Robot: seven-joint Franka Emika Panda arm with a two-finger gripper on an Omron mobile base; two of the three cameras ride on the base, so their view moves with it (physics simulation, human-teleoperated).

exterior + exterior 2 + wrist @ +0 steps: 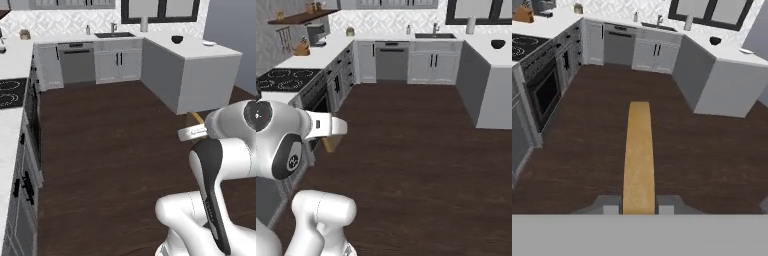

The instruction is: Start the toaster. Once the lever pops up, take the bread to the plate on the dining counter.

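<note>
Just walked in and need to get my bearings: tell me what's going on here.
The white robot arm's two-finger gripper is shut on a golden-tan slice of bread, seen edge-on between its fingers in the hand view. The arm is out over the dark wood floor in the middle of the kitchen. The small white plate waits on the white-topped dining counter ahead, beside a dark bowl. The bread is not yet delivered.

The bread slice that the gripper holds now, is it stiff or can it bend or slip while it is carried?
The bread juts straight out from the gripper without sagging, so it is probably stiff, toasted. It looks thin and small against the arm, so likely light. It is pinched edge-on between the fingertips; a hard squeeze could perhaps crumble it, and a loose one let it slide.
</note>
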